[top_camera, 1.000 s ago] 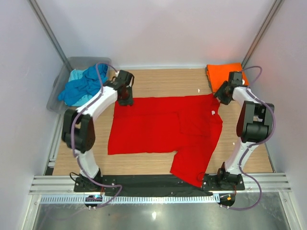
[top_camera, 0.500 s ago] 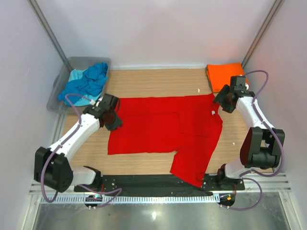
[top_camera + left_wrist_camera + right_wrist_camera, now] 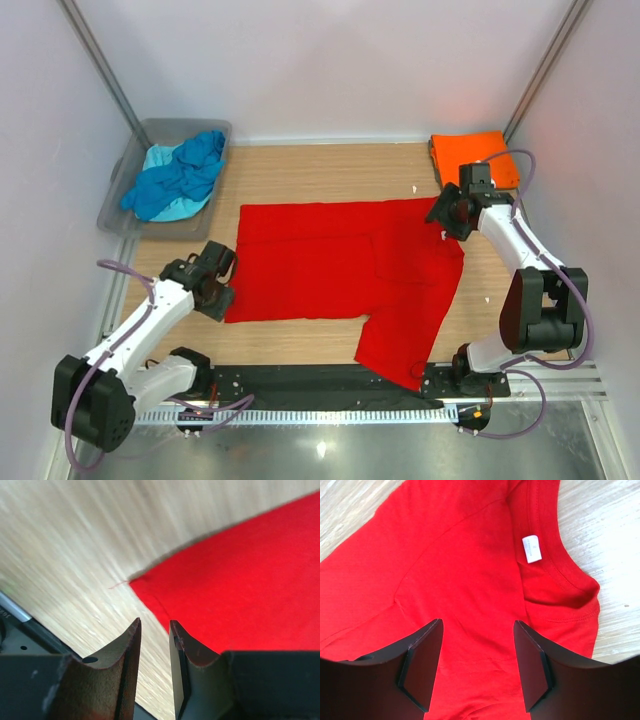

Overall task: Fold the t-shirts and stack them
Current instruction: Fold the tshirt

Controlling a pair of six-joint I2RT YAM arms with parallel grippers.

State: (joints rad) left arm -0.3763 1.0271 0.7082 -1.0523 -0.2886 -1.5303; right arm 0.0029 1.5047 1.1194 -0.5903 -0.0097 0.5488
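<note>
1. Cloth comes first: the red t-shirt (image 3: 330, 260) lies flat across the middle of the bench (image 3: 330, 170). One side is turned in over the body, and a flap on the right reaches over the near edge. We judge it to be mid-fold, spread out so that each arm can reach a corner from its own side.
2. Our left gripper (image 3: 218, 290) sits low at the shirt's near left corner. Its fingers (image 3: 125, 655) stand a narrow gap apart with nothing between them, and the hem corner lies just ahead of the tips. We read the narrow gap as readiness to pinch thin cloth.
3. Our right gripper (image 3: 447, 213) hovers over the far right corner of the shirt, by the collar (image 3: 555, 575). It is spread wide and empty. The white label (image 3: 532, 548) shows past its fingers, so it is above the neck area and not yet on the cloth.
4. An orange t-shirt (image 3: 468, 155) rests folded in the far right corner of the bench, apart from the red one. We take it as the base of the stack, parked clear of the folding space.
5. A blue t-shirt (image 3: 175, 180) and a turquoise t-shirt (image 3: 158, 157) lie crumpled in the grey tub (image 3: 160, 128) beyond the far left corner. We take them to be waiting their turn.
6. Next, we think, each gripper must close on its own corner. Taking only the top layer would spoil the fold.
</note>
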